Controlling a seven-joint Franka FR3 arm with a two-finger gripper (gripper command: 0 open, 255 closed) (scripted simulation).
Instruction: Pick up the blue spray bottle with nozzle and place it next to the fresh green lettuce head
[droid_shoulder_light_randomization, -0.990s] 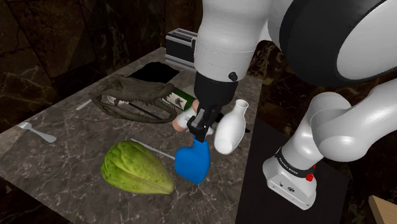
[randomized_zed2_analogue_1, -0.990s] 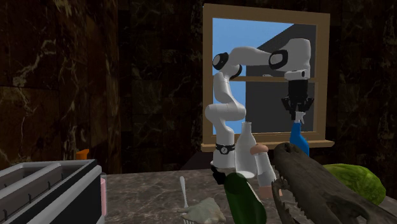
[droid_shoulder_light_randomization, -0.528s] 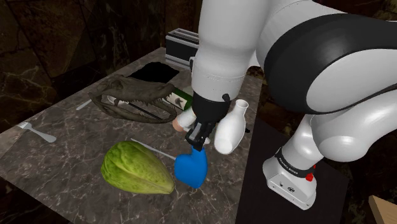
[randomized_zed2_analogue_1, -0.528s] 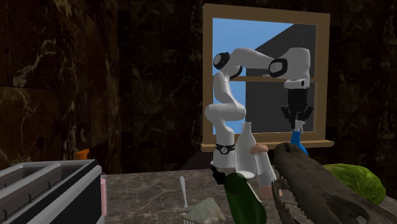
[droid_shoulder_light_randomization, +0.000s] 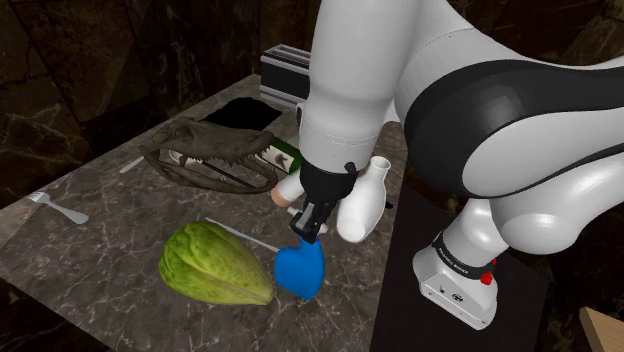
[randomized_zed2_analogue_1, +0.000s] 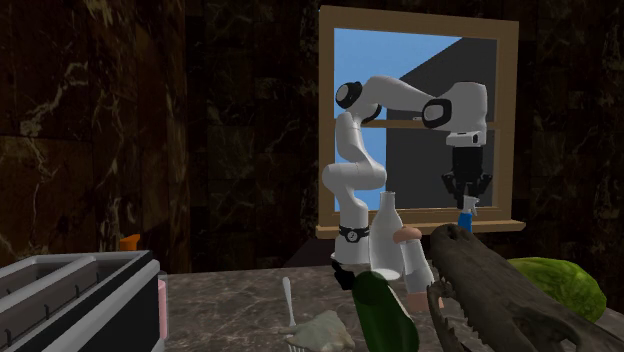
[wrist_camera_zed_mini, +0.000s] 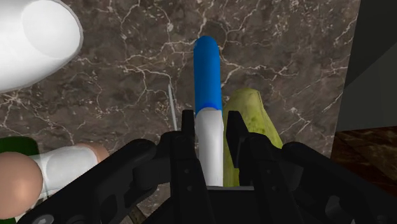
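Moved gripper (droid_shoulder_light_randomization: 308, 222) w/ blue spray bottle (droid_shoulder_light_randomization: 300, 272) down vs 1 s ago, toward 6 o'clock in shoulder view. Brought bottle base nearer tabletop (droid_shoulder_light_randomization: 120, 230). In 2nd ext. view, sunk bottle mostly behind skull (randomized_zed2_analogue_1: 500, 295).

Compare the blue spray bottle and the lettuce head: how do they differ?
The blue spray bottle is blue with a white top; the lettuce head is yellow-green. The bottle is upright; the lettuce lies on its side. The pincer clasps the bottle's top; the lettuce lies free on the counter. Both are close together.
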